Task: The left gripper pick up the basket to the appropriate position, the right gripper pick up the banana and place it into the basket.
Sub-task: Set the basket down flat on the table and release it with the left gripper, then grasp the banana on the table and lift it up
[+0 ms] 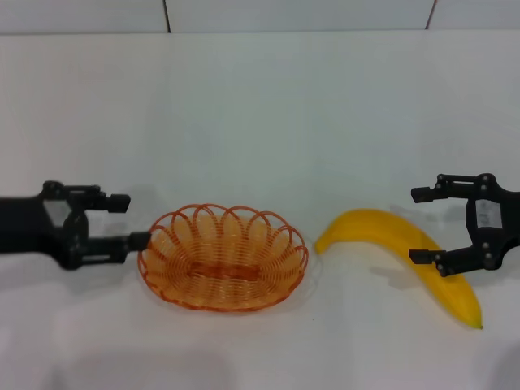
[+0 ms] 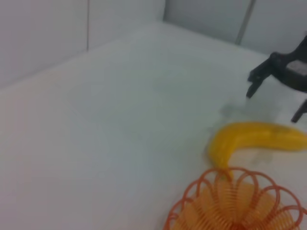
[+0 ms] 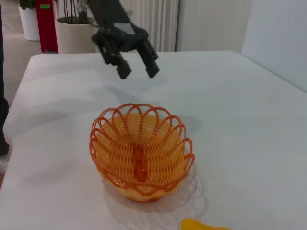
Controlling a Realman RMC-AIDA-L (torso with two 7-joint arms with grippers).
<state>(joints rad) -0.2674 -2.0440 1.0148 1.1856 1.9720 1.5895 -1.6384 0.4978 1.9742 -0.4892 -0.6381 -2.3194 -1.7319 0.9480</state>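
The orange wire basket (image 1: 223, 258) sits on the white table, near the middle front. My left gripper (image 1: 132, 222) is open just left of its rim. In the right wrist view the left gripper (image 3: 139, 73) stands open beyond the basket (image 3: 141, 148), apart from it and empty. The yellow banana (image 1: 390, 240) lies right of the basket, its dark tip toward the front right. My right gripper (image 1: 417, 225) is open at the banana's right half, one finger overlapping it, holding nothing. The left wrist view shows the banana (image 2: 259, 136), the basket rim (image 2: 240, 191) and the right gripper (image 2: 273, 105).
The white table (image 1: 260, 122) stretches back to a pale tiled wall (image 1: 292, 15). Past the table's far end in the right wrist view stand a white planter (image 3: 74, 33), a red object (image 3: 46, 26) and a radiator (image 3: 153, 24).
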